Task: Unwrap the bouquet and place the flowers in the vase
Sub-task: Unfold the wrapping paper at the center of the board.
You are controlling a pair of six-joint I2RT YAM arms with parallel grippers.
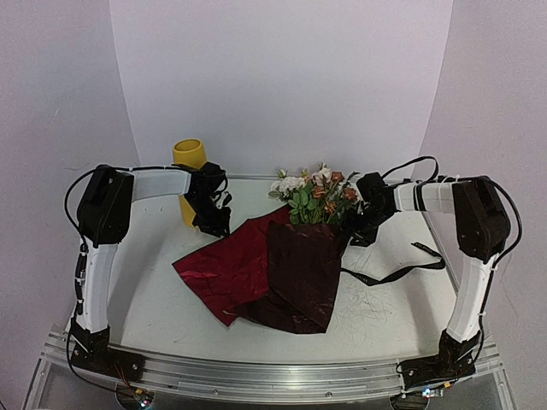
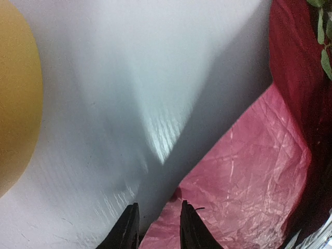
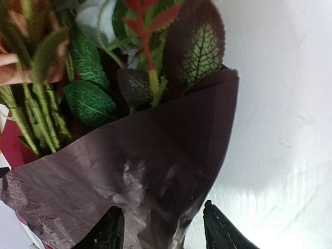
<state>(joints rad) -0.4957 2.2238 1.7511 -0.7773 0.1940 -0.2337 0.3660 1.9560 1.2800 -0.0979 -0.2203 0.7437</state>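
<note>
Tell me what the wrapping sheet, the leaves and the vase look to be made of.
The wrapping sheet seems thin dark red paper or film: sharp crinkles, faint sheen. The leaves look artificial, fabric or plastic: printed-looking pale veins. The vase is plain yellow and matte, with no glare; ceramic or plastic, I cannot tell which.
</note>
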